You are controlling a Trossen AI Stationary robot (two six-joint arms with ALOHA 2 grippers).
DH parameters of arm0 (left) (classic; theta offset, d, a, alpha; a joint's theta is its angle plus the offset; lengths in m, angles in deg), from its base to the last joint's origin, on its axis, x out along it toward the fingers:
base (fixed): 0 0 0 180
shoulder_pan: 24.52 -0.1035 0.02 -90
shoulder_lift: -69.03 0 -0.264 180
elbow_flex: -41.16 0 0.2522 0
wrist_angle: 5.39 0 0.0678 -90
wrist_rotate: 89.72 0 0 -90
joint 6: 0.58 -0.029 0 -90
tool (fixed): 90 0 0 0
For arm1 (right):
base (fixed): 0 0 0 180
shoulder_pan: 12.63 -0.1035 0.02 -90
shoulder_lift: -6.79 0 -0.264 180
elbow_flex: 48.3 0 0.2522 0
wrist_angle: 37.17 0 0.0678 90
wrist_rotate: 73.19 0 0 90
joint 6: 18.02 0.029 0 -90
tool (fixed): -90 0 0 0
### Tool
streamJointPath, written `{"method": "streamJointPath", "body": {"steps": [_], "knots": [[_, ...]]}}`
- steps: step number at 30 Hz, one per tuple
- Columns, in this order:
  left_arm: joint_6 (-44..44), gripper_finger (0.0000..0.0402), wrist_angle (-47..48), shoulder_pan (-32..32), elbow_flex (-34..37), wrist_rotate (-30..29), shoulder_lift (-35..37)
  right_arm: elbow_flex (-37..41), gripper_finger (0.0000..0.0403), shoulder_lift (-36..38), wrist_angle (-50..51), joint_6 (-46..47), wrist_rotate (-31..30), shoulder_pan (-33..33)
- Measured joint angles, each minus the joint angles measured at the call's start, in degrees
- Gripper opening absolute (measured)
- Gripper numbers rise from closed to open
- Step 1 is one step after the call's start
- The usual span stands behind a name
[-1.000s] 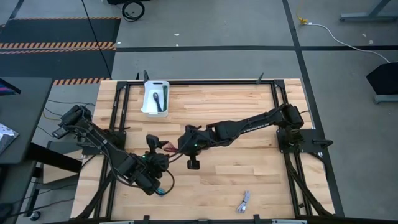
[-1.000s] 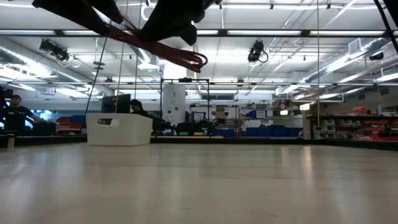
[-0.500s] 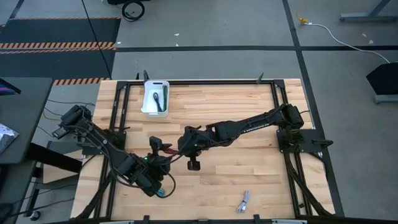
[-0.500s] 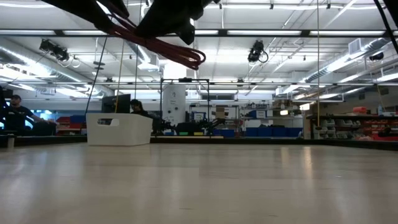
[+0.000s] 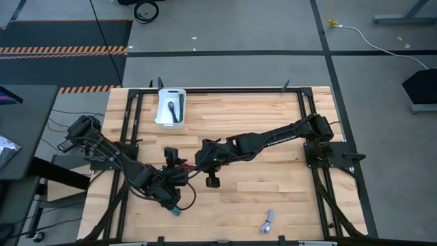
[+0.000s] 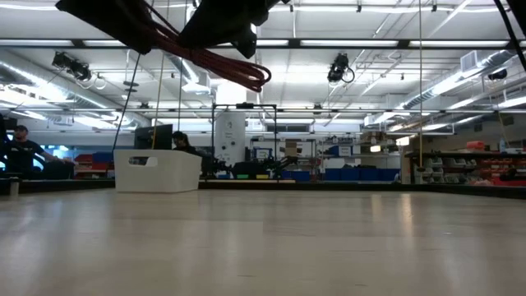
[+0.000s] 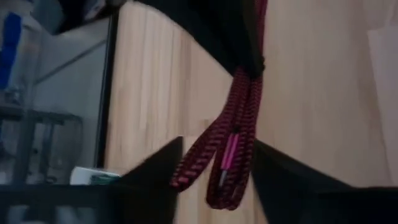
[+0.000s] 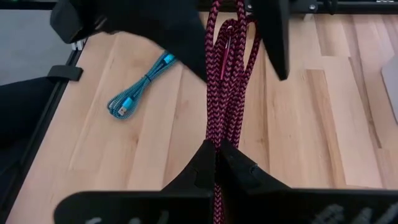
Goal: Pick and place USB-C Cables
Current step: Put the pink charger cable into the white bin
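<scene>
Left hand point(image 5: 179, 166) shifted closer to right hand point(image 5: 199, 164), which clamps magenta cable point(image 8: 225, 93); left fingers apart around it; teal cable point(image 8: 138, 87) beside.

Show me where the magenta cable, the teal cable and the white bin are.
magenta cable point(image 8: 225, 93): right wrist view, mid-length of the braid.
teal cable point(image 8: 140, 86): right wrist view, middle of the bundle.
white bin point(image 5: 162, 116): high view, left wall.

no text or label can be read.
</scene>
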Motion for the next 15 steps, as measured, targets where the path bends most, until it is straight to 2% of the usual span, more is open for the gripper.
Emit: {"method": "streamJointPath", "body": {"steps": [4, 5, 15], "knots": [[1.3, 0.0052, 0.0, -0.1, 0.0, 1.1, 0.0, 0.0, 0.0008, 0.0, 0.0, 0.0, -0.1, 0.0], [1.4, 0.0036, 0.0, 0.0, 0.0, 1.3, 0.0, 0.0, 0.0008, 0.0, -0.1, 0.0, 0.0, 0.0], [2.7, 0.0036, -0.1, -0.1, 0.0, 1.6, 0.0, 0.0, 0.0026, 0.0, -0.2, -0.5, -0.3, 0.0]]}}
